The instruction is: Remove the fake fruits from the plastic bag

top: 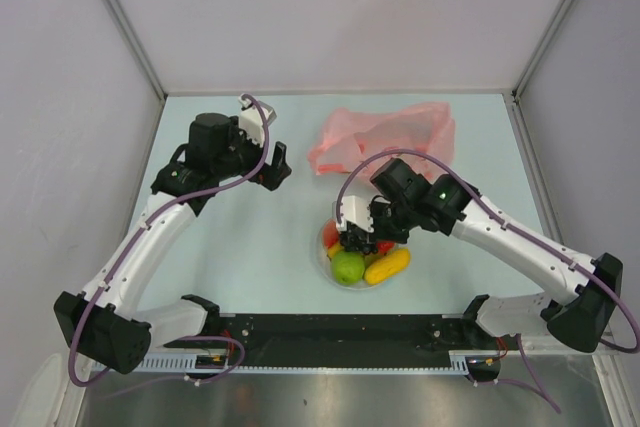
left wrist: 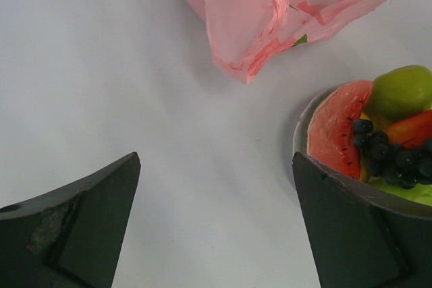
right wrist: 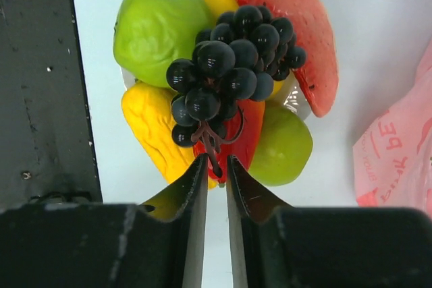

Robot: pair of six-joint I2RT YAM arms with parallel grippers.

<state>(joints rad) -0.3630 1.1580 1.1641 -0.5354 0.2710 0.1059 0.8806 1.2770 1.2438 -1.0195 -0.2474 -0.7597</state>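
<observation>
The fake fruits are piled on a white plate [top: 325, 265]. The dark grape bunch [right wrist: 233, 59] lies on top of a watermelon slice [right wrist: 290, 11], a green fruit [right wrist: 158, 32], a green apple [right wrist: 283, 146], a yellow oblong one [right wrist: 152, 123] and a red piece [right wrist: 250, 129]. My right gripper [right wrist: 216, 161] hovers over the plate, its jaws a narrow gap apart. The grape stem lies loose between the tips. The pink plastic bag [top: 385, 135] lies crumpled beyond the plate. My left gripper [left wrist: 216, 166] stands wide open over bare table, left of the bag [left wrist: 270, 11] and the plate [left wrist: 300, 129].
A black rail [top: 340, 329] with the arm bases runs along the near edge, just in front of the plate. White walls close off the table at the back and on both sides.
</observation>
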